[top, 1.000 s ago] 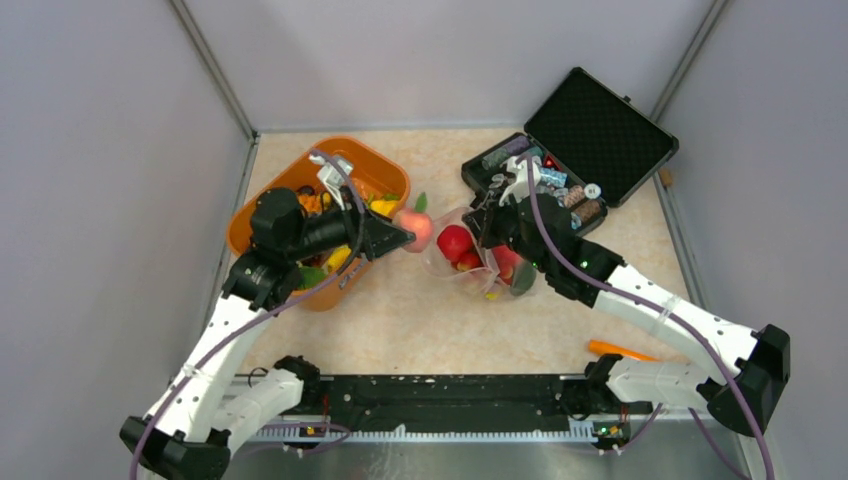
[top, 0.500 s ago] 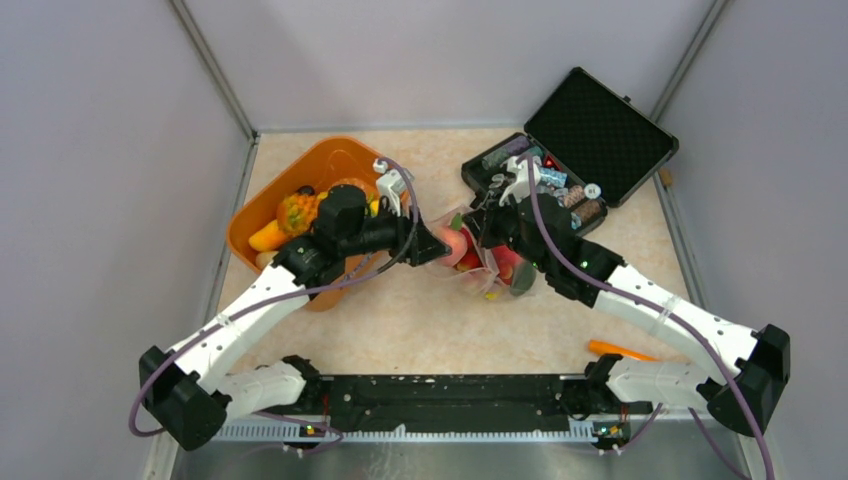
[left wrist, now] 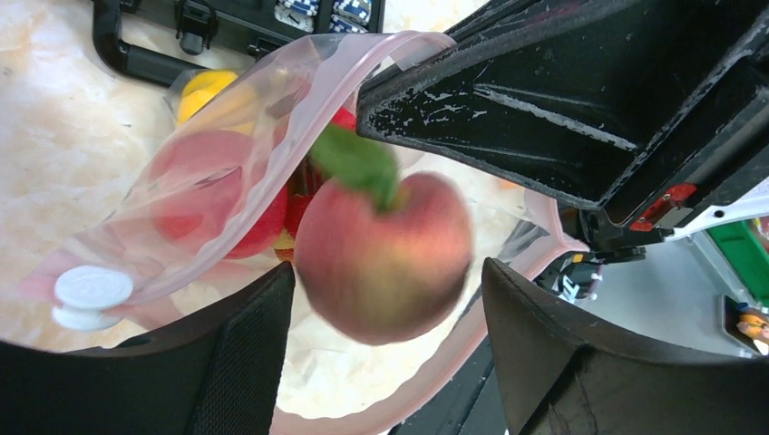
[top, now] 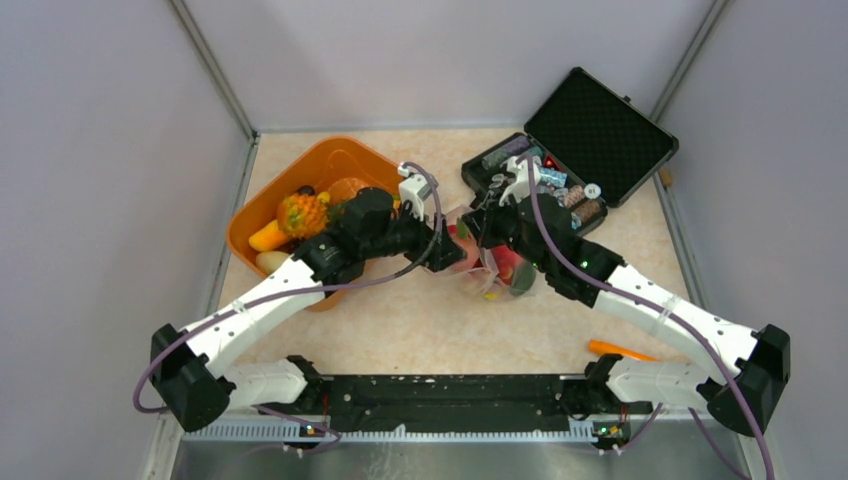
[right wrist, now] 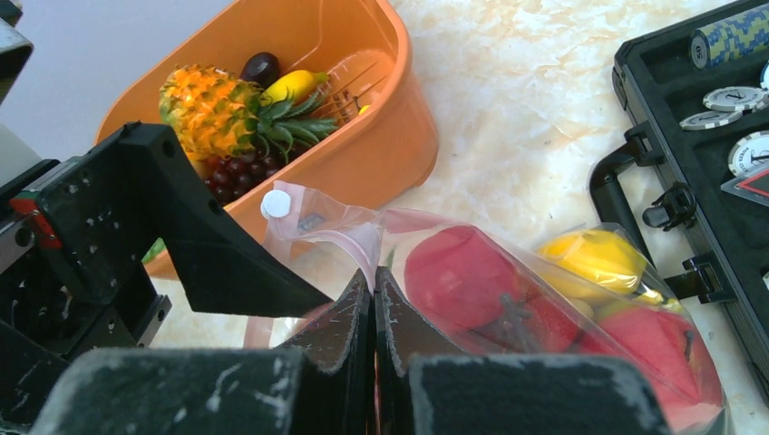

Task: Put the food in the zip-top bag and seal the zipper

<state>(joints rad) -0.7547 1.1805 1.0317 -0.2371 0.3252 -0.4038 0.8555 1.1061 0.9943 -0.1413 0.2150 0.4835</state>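
Our left gripper (left wrist: 381, 281) stands wide at the mouth of the zip-top bag (left wrist: 209, 181), and a peach (left wrist: 390, 258) sits between its jaws with a gap on either side. Our right gripper (right wrist: 374, 290) pinches the bag's pink zipper (right wrist: 354, 243). Red and yellow food (right wrist: 462, 272) lies inside the bag, which rests on the tabletop (right wrist: 508, 118) beside the orange basket (right wrist: 381, 154).

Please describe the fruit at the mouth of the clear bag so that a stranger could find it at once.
Look at mid-table for the clear zip-top bag beside the orange basket. At its pink-edged mouth, between the fingers of the left gripper, is a peach. Unlike the plain red fruits inside, it blends red into yellow and carries a green leaf.
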